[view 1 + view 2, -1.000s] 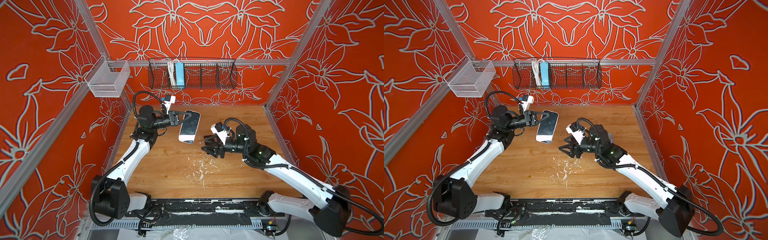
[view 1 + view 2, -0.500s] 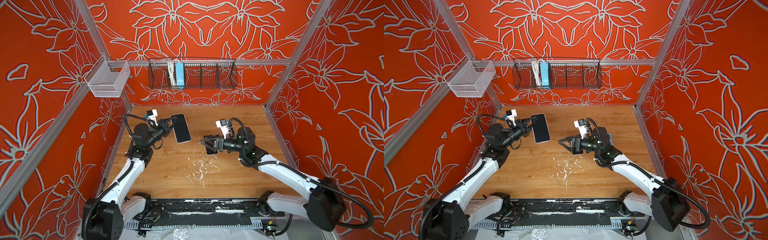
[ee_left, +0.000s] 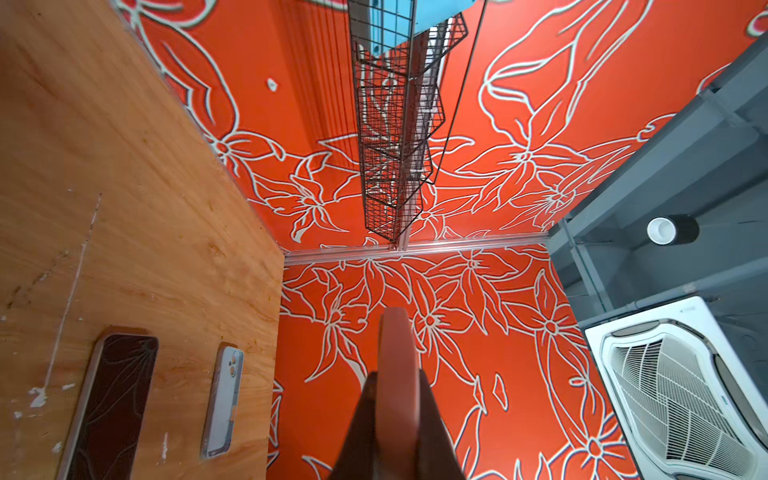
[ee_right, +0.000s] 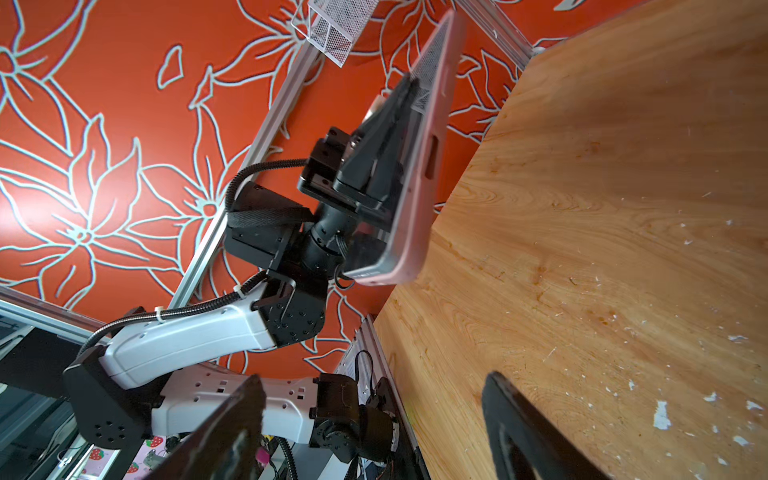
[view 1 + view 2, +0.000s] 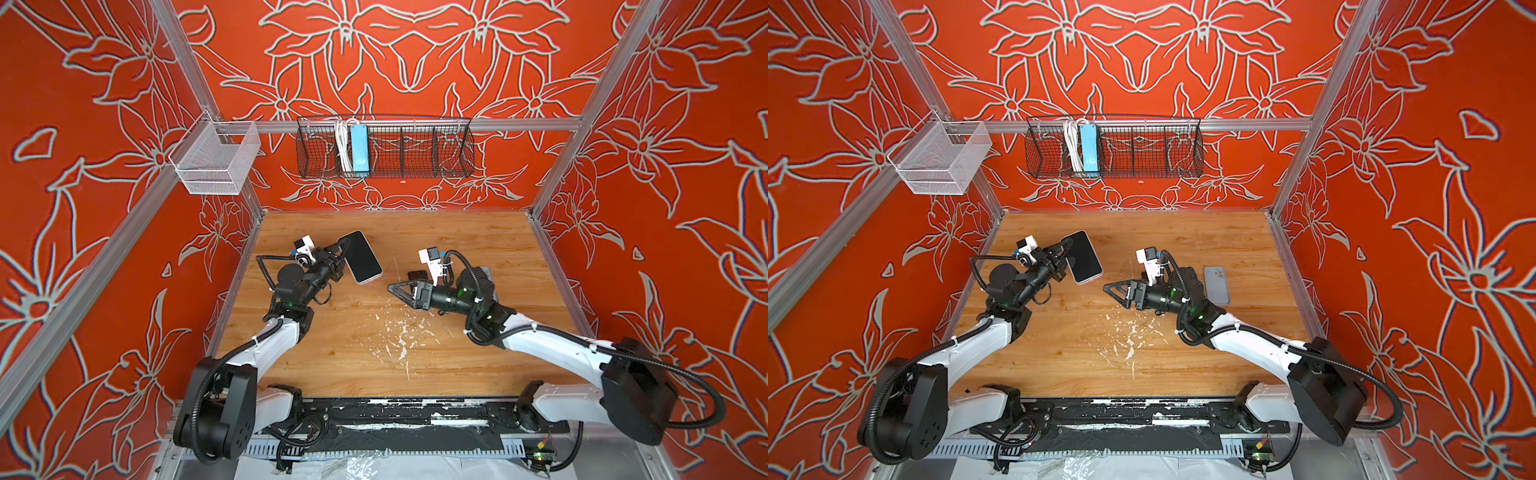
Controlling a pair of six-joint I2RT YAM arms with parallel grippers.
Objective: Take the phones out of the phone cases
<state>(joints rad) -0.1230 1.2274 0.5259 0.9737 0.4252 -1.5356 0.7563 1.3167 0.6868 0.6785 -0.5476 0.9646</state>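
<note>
In both top views, our left hand (image 5: 341, 254) gripped the phone (image 5: 362, 257), cased, above the bench (image 5: 374, 353), while our right hand (image 5: 392, 287) stood open and empty. The left wrist view showed the phone case (image 3: 397, 353) pinched edge-on. The right wrist view showed the phone seated in it, so we judged the extraction all left.

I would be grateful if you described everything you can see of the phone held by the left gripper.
The phone is a slim, round-cornered slab with a glossy black screen and a pale pink rim, apparently a soft case, with an oblong cutout along one side. It appears lifted clear of the wooden table, tilted, screen facing up. The left gripper is shut on one long edge, its black fingers pressing on both faces. Nothing else touches it.
</note>
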